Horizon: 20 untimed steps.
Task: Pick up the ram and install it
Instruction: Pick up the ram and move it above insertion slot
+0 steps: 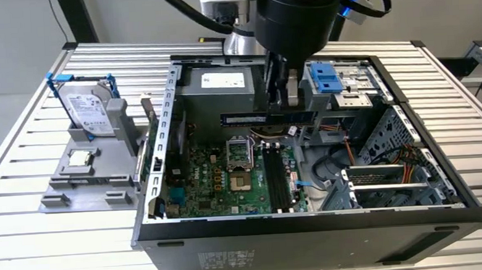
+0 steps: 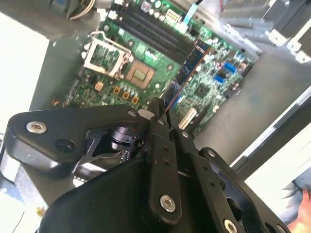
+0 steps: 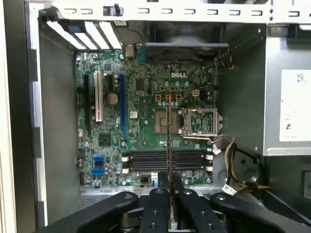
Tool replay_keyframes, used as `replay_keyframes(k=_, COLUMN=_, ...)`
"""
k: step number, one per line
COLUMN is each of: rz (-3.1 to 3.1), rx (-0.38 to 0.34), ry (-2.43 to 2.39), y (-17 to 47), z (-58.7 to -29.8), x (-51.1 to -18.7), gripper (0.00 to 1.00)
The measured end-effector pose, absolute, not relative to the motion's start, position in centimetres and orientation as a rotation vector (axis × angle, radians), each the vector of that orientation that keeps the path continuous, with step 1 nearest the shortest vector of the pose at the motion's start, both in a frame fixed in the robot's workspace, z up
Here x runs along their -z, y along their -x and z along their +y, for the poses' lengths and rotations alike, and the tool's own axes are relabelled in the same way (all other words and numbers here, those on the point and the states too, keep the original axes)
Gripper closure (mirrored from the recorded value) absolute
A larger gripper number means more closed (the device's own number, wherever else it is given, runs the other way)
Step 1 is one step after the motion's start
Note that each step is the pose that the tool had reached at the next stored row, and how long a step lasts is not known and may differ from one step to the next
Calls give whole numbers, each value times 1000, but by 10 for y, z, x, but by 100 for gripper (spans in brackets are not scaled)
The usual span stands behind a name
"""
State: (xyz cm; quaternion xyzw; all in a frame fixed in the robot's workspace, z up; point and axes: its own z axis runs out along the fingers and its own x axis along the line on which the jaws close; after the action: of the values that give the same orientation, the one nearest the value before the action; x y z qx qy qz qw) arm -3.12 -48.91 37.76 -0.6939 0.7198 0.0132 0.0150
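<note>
My gripper (image 1: 288, 106) is shut on the ram (image 1: 265, 117), a thin dark circuit-board stick held level above the open computer case. In the second wrist view the fingertips (image 2: 158, 110) pinch the middle part of the ram (image 2: 187, 68), which reaches out over the green motherboard (image 2: 204, 87). In the first wrist view the ram (image 3: 168, 136) appears edge-on, rising from the gripper (image 3: 168, 182) and crossing the black memory slots (image 3: 146, 159). The slots (image 1: 277, 170) lie well below the stick, apart from it.
A silver hard drive in a blue bracket (image 1: 87, 109) and a small square processor chip (image 1: 79, 157) sit on a grey stand at the exterior view's left. Case walls (image 1: 162, 139), the power supply (image 1: 221, 80), a blue drive cage (image 1: 324, 78), the open processor socket (image 3: 199, 121) and cables (image 3: 233, 165) surround the motherboard.
</note>
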Motion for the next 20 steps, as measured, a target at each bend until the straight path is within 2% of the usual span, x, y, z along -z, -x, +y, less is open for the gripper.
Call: replay_keyframes(k=20, rz=2268, rx=-40, ry=2129, y=-37, z=-489, x=-378, gripper=100)
